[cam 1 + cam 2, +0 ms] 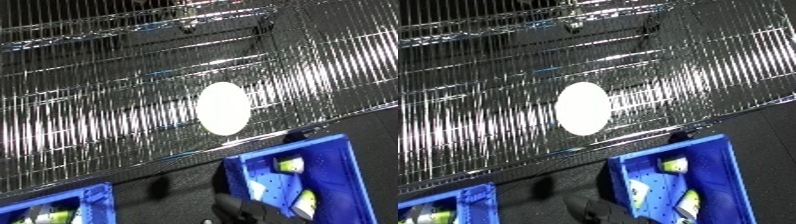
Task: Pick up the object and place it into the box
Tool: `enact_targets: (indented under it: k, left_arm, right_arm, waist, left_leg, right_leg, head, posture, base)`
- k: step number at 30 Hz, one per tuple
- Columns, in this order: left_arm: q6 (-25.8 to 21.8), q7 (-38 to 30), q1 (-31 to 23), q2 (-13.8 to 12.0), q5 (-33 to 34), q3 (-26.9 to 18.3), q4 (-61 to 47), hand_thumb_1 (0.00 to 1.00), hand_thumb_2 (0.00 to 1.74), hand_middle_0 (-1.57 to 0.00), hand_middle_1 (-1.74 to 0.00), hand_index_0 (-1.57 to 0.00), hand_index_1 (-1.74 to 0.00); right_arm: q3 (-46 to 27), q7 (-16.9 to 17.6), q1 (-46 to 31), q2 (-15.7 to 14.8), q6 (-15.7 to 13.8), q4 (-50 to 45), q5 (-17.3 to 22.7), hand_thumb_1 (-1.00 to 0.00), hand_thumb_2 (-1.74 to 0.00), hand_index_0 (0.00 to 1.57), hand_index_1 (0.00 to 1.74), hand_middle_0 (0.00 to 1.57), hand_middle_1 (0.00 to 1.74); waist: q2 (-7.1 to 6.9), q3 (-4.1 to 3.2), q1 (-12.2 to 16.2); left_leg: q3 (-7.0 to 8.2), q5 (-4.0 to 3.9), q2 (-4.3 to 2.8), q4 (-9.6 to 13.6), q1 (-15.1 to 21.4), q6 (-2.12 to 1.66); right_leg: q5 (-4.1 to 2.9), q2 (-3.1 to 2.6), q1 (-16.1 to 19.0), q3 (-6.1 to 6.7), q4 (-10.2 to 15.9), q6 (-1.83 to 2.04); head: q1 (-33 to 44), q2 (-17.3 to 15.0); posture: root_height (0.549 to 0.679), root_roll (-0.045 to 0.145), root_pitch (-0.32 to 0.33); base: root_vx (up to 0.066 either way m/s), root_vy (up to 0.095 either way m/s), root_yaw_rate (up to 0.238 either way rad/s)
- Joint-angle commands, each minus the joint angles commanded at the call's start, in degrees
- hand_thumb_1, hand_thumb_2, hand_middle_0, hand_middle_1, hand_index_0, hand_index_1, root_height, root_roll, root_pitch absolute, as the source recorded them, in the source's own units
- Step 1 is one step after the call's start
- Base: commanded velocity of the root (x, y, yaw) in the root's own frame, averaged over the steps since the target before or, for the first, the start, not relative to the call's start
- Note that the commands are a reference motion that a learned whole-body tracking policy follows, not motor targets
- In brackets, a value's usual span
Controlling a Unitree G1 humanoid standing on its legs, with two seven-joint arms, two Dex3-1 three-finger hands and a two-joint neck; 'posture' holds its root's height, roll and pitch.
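A white oval object (222, 108) lies flat on a shiny wire shelf (107, 125), near its front edge. Below and to the right stands a blue bin (342, 165) holding several yellow-green and white items (289, 164). At the bottom edge a dark shape (242, 210) overlaps the bin's near left corner. It looks like part of my right hand, well below the white object and apart from it. Its fingers cannot be made out. My left hand does not show.
A second blue bin (89, 197) with yellow-green items sits at the bottom left. Dark floor (178, 185) lies between the two bins. The wire shelf slopes across the whole upper view, with another wire level (178, 20) behind it.
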State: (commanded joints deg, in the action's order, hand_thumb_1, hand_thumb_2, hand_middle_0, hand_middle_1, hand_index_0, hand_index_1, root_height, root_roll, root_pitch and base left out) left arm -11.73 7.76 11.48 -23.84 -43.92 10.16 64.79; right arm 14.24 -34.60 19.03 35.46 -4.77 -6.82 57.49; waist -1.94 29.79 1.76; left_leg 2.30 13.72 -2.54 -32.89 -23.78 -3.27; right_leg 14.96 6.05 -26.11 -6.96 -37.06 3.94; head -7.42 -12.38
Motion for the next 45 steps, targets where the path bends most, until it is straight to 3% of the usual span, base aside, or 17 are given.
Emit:
enact_targets:
  k: [4, 10, 16, 24, 33, 38, 45]
  left_arm:
    - [0.01, 0.14, -0.23, 0.29, 0.39, -0.58, 0.11, 0.0, 0.0, 0.0, 0.0, 0.0, 0.0]
    - [0.6, -0.42, -0.17, 1.2, 0.5, -1.28, -0.32, 0.0, 0.0, 0.0, 0.0, 0.0, 0.0]
    - [1.39, -1.38, -0.79, 2.16, 0.88, -1.42, -1.35, 0.0, 0.0, 0.0, 0.0, 0.0, 0.0]
    - [2.21, -2.44, -1.39, 2.38, 2.03, 0.21, -3.41, 0.0, 0.0, 0.0, 0.0, 0.0, 0.0]
    - [2.42, -2.78, -0.44, 2.64, 1.84, 3.47, -4.19, 0.0, 0.0, 0.0, 0.0, 0.0, 0.0]
    - [2.68, -2.74, -0.15, 2.73, 1.39, 4.86, -4.34, 0.0, 0.0, 0.0, 0.0, 0.0, 0.0]
    - [3.0, -2.6, 0.44, 2.85, 0.87, 6.26, -4.74, 0.0, 0.0, 0.0, 0.0, 0.0, 0.0]
  right_arm:
    - [-3.47, 3.14, 0.8, -0.78, -5.51, -2.1, -0.55, 0.0, 0.0, 0.0, 0.0, 0.0, 0.0]
    - [-8.92, 13.68, 2.67, -2.68, -15.36, -1.3, -6.44, 0.0, 0.0, 0.0, 0.0, 0.0, 0.0]
    - [-11.56, 21.26, 5.33, -2.72, -19.23, 2.92, -12.47, 0.0, 0.0, 0.0, 0.0, 0.0, 0.0]
    - [-7.49, 33.14, 12.02, 1.15, -18.96, 11.84, -21.57, 0.0, 0.0, 0.0, 0.0, 0.0, 0.0]
    - [-0.85, 44.81, 21.19, 4.73, -17.2, 24.37, -27.39, 0.0, 0.0, 0.0, 0.0, 0.0, 0.0]
    - [2.38, 46.32, 24.53, 5.05, -16.06, 29.99, -27.25, 0.0, 0.0, 0.0, 0.0, 0.0, 0.0]
    - [5.81, 44.07, 28.97, 4.52, -14.94, 37.55, -24.5, 0.0, 0.0, 0.0, 0.0, 0.0, 0.0]
  waist:
    - [0.13, 0.0, 0.23]
    - [0.58, 0.0, 0.32]
    - [1.1, 0.0, -0.33]
    - [2.02, 0.0, -2.21]
    - [3.59, 0.0, -4.33]
    - [4.43, 0.0, -4.99]
    - [5.31, 0.0, -5.72]
  left_leg:
    - [0.24, 0.24, -0.07, -0.07, 0.19, 0.12]
    - [0.52, 0.64, -0.01, -0.56, 0.12, 0.31]
    - [0.37, 1.0, 0.41, -1.25, -0.29, 0.65]
    - [-0.45, 1.19, 1.43, -2.36, -1.36, 1.09]
    - [-1.36, 1.45, 2.67, -3.38, -2.85, 1.45]
    - [-1.49, 1.43, 3.09, -3.61, -3.69, 1.57]
    - [-1.42, 1.36, 3.54, -3.73, -4.69, 1.56]
  right_leg:
    - [0.06, 0.03, 0.08, -0.07, -0.11, -0.08]
    - [0.23, 0.23, 0.08, -0.13, -0.53, -0.24]
    - [0.43, 0.42, -0.18, -0.14, -1.12, -0.53]
    - [0.61, 0.72, -0.94, -0.36, -2.04, -1.09]
    - [0.97, 1.36, -2.15, -0.76, -3.38, -1.65]
    - [1.06, 1.57, -3.15, -0.81, -4.0, -1.9]
    - [0.98, 1.76, -4.32, -0.84, -4.34, -2.09]
  head:
    - [0.12, -0.08]
    - [-0.22, 0.08]
    - [-1.63, -0.04]
    - [-5.34, -0.24]
    - [-9.21, -0.69]
    - [-11.1, -0.47]
    - [-13.03, -0.14]
  posture:
    - [0.648, 0.045, 0.075]
    - [0.648, 0.048, 0.072]
    - [0.647, 0.05, 0.071]
    - [0.645, 0.054, 0.071]
    - [0.643, 0.059, 0.075]
    - [0.641, 0.062, 0.081]
    - [0.64, 0.065, 0.092]
  base:
    - [0.02, 0.013, -0.001]
    - [0.023, 0.016, 0.006]
    - [0.027, 0.008, 0.018]
    - [0.029, -0.005, 0.053]
    - [0.016, 0.001, 0.054]
    - [0.009, 0.015, 0.033]
    - [0.0, 0.022, 0.029]
